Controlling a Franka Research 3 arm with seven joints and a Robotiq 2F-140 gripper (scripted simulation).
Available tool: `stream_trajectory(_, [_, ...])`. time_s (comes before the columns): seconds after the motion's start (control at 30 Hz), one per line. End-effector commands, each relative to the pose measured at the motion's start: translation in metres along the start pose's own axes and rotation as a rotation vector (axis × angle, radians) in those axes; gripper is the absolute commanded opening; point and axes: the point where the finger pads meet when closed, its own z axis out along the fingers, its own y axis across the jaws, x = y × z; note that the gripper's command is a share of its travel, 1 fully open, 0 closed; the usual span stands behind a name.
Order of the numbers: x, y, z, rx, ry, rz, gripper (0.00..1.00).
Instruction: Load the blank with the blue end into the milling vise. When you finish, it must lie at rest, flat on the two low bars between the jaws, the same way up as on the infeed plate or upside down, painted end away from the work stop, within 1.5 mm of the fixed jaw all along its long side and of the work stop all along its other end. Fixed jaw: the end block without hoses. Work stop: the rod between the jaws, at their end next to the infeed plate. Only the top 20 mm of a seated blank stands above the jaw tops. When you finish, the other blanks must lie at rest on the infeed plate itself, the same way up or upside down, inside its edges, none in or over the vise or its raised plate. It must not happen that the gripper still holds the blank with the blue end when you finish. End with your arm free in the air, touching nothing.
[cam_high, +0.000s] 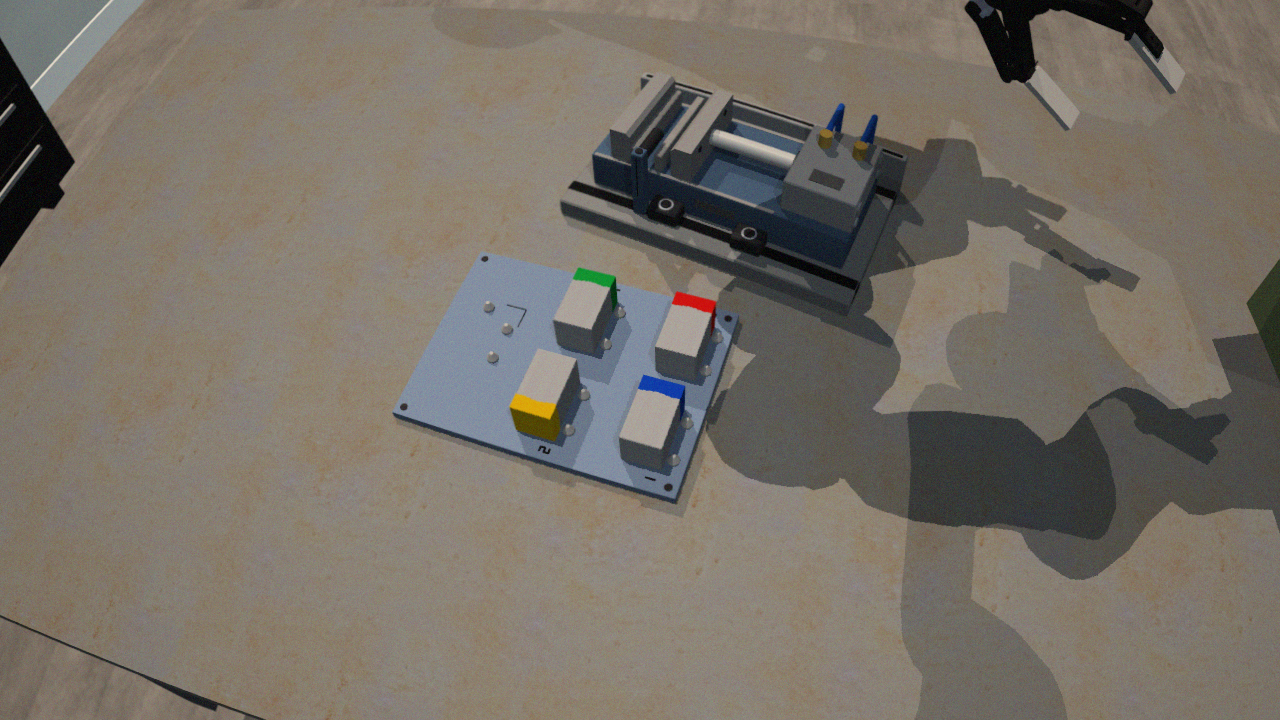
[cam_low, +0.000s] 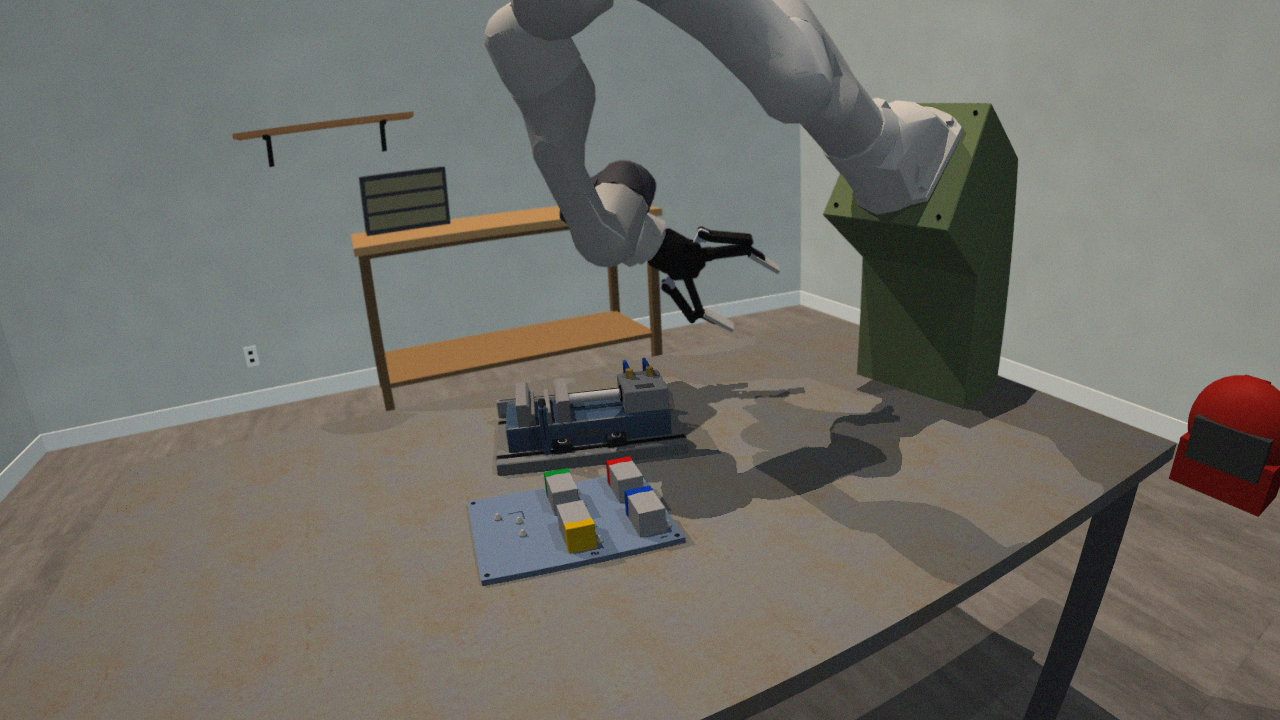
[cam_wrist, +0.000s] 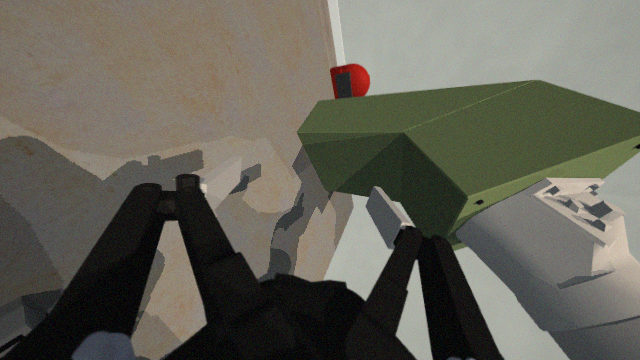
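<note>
The infeed plate (cam_high: 447, 376) lies flat on the table top (cam_high: 223, 537) and serves as the reference here. It carries four blanks, all at rest within its edges. The blank with the blue end (cam_high: 653, 421) sits in the plate's corner away from the vise, on the side toward the arm's green pedestal (cam_low: 930, 268), painted end pointing toward the milling vise (cam_high: 742, 183). The red-ended blank (cam_high: 684, 338) stands beside it on the vise side of the plate, also painted end toward the vise. The green-ended blank (cam_high: 585, 311) occupies the middle of the plate's vise-side edge. The yellow-ended blank (cam_high: 543, 392) sits near the middle of the plate, its painted end pointing away from the vise. The remaining part of the plate holds only three small pegs (cam_high: 506, 329) and an engraved corner mark.

The milling vise stands just beyond the plate on its raised plate (cam_high: 617, 219). The gap between its jaws holds no blank; the two low bars are not clearly distinguishable.

The gripper (cam_high: 1078, 67) hangs in the air well apart from the plate, past the hose end of the vise, fingers spread fully and nothing between them. In the wrist view the fingers point toward the green pedestal.
</note>
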Motion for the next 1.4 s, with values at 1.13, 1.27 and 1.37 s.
stream_trajectory(1.13, [-0.066, 0.016, -0.056, 0.451, -0.043, -0.126, 1.00])
stream_trajectory(1.27, [-0.082, 0.019, -0.071, 0.569, -0.049, -0.197, 1.00])
stream_trajectory(1.37, [-0.082, 0.019, -0.071, 0.569, -0.049, -0.197, 1.00])
